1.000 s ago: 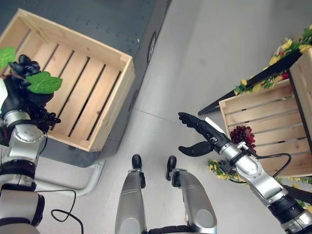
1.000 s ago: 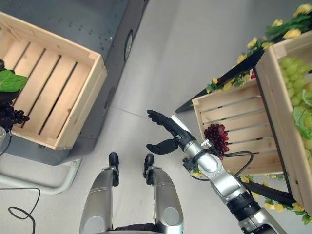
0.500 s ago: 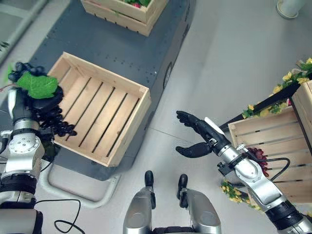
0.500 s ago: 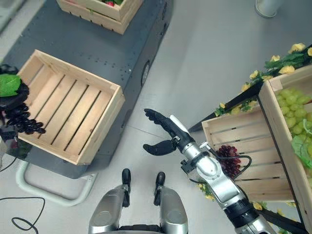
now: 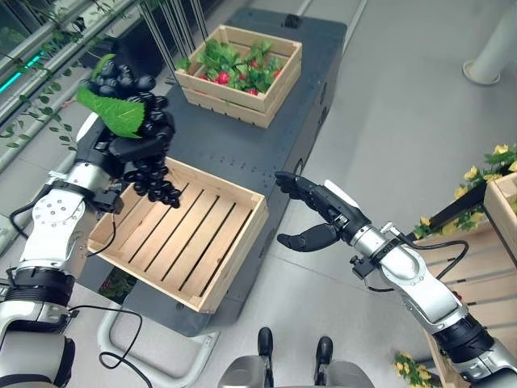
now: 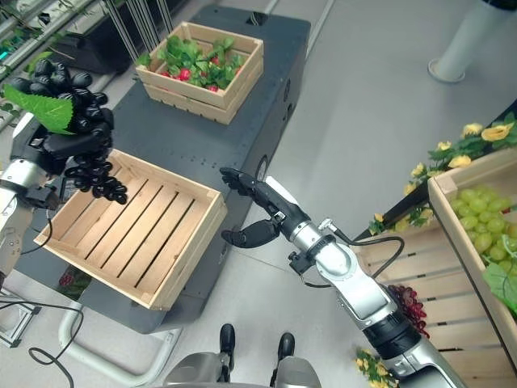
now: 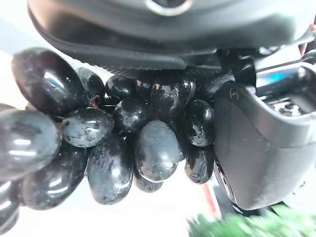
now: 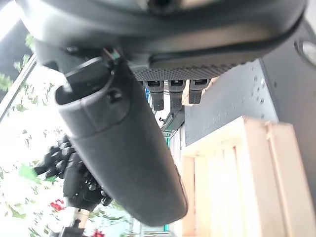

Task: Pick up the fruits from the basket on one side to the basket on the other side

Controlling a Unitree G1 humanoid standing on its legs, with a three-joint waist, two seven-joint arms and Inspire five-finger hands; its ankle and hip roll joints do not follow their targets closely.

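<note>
Black grapes (image 5: pixel 141 121) with a green leaf (image 5: pixel 113 113) on top sit in your left hand (image 5: pixel 121 149), fingers curled round the bunch. In the left eye view you hold it up over the far left corner of the empty wooden crate (image 5: pixel 182 234), so the loose end dangles high above the slats; it looks on its way to your right hand, not yet let go. The crate rests on a dark grey cart (image 5: pixel 266 121), with a second crate of red fruit and leaves (image 5: pixel 240 63) further back on the same cart. Your right hand (image 5: pixel 319 218) hangs out past the crate's far right corner, fingers straight, thumb apart, holding nothing. It looks set to take the grapes.

Right eye view: same layout. On your right side a slatted crate (image 6: pixel 420 323) holds a dark red bunch (image 6: pixel 410 303), and a higher crate (image 6: pixel 485 234) holds green grapes (image 6: pixel 485 230), so more fruit is probably waiting there. Yellow flowers (image 6: pixel 477 133) trim that stand.

Left wrist view: glossy grapes are pressed right against the palm with the thumb (image 7: pixel 256 143) wrapped beside them; the grip looks firm.

Right wrist view: thumb (image 8: pixel 118 148) and straight fingers (image 8: pixel 170 91) are spread, nothing between them; the wooden crate's edge shows past them, and your left hand with its bunch shows small beyond.
</note>
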